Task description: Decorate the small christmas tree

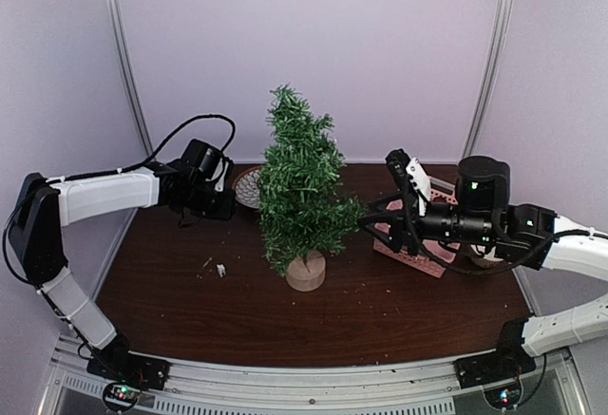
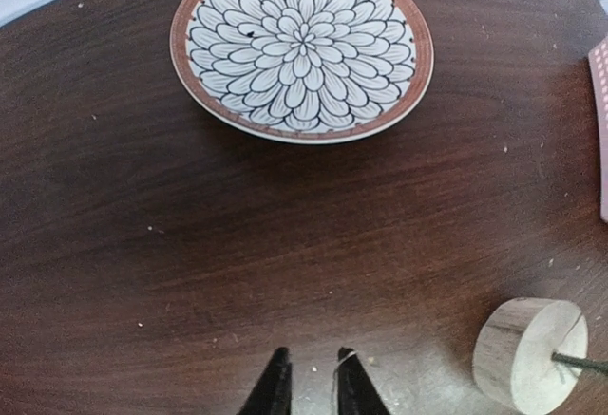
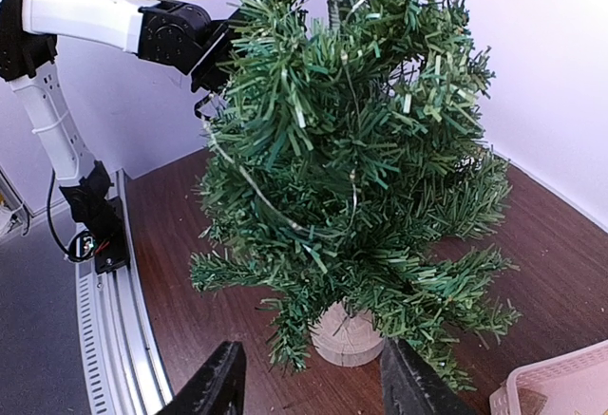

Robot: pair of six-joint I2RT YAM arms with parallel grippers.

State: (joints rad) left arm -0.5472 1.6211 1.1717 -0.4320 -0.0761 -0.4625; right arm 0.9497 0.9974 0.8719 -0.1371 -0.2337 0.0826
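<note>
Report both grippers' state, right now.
Left gripper: jaws open only a crack, a thin string between them.
Right gripper: jaws wide open, empty, facing the small christmas tree.

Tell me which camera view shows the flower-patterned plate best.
The left wrist view: the plate lies almost whole and uncovered there, its petal pattern and brown rim clear. The top external view shows only its left part, the rest hidden behind the small christmas tree. The right wrist view does not show it.
</note>
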